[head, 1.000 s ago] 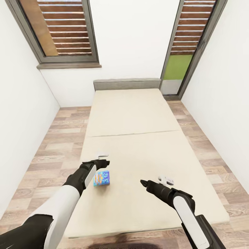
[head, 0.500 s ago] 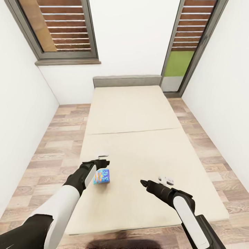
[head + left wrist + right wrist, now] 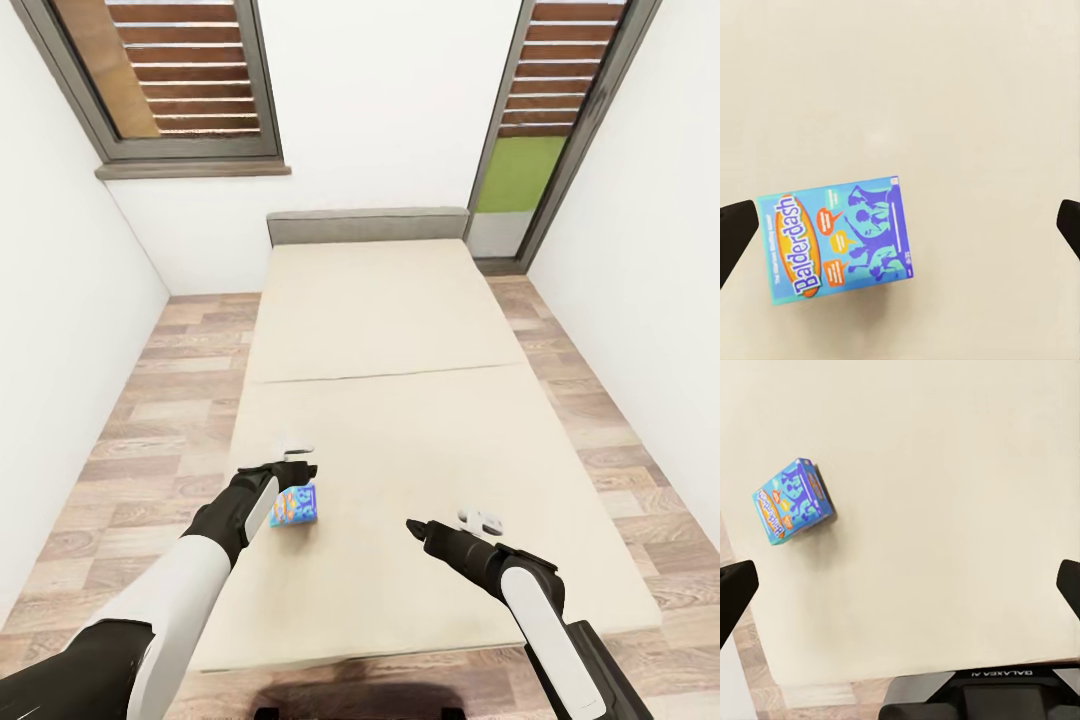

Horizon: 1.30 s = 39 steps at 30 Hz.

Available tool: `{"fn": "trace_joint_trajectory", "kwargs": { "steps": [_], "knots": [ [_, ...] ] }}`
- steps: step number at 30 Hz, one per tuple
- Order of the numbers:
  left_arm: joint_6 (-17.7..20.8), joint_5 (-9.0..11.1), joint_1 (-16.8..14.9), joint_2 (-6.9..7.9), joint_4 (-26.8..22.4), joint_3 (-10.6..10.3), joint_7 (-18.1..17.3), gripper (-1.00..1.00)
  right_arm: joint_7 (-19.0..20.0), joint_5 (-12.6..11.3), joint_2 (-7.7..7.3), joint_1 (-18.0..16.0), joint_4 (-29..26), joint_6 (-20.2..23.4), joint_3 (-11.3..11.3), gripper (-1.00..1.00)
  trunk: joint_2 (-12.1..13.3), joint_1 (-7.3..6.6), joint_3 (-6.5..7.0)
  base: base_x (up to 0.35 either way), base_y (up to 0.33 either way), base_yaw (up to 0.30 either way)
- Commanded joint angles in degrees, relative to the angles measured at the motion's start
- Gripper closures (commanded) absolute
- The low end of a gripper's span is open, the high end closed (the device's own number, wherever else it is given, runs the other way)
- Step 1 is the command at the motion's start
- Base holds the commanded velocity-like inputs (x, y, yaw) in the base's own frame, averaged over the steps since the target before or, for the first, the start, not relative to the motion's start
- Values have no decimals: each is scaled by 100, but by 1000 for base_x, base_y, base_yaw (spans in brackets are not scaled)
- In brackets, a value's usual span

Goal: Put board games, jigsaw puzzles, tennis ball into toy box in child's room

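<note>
A blue board game box with orange-yellow art lies flat on the near part of a large beige bed, close to the bed's left edge, in a white-walled room with a wood-plank floor and slatted windows. The left gripper hovers just above the box with its dark fingers spread wide apart and nothing between them. The right gripper hangs over the bare mattress, well apart from the box, its jaws also parted and empty.
</note>
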Motion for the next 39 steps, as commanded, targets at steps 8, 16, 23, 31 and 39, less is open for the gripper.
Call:
{"fn": "trace_joint_trajectory", "kwargs": {
  "steps": [8, 16, 23, 31, 39],
  "knots": [
    [31, 54, -2, 2, -9, -20, 21, -100, -59, -53, -5, -5, -12, 2, 9, -100, -10, 3, -17, 0, 0, 0],
    [31, 54, -2, 0, -9, -21, 21, -100, -41, -53, -11, -5, -22, 5, 9, -100, -10, 3, -18, 0, 0, 0],
    [31, 54, -2, 2, -9, -21, 21, -100, 529, -57, -37, 36, -23, 12, -38, -100, -10, 3, -18, 0, 0, 0],
    [31, 54, -2, 2, -9, -21, 21, -100, 2282, -64, -101, 87, -23, 38, -448, -100, -10, 3, -18, 0, 0, 0],
    [31, 54, -2, 2, -9, -21, 21, -100, 4428, -76, -118, 83, -23, 86, -867, -100, -10, 3, -18, 0, 0, 0]
  ]
}}
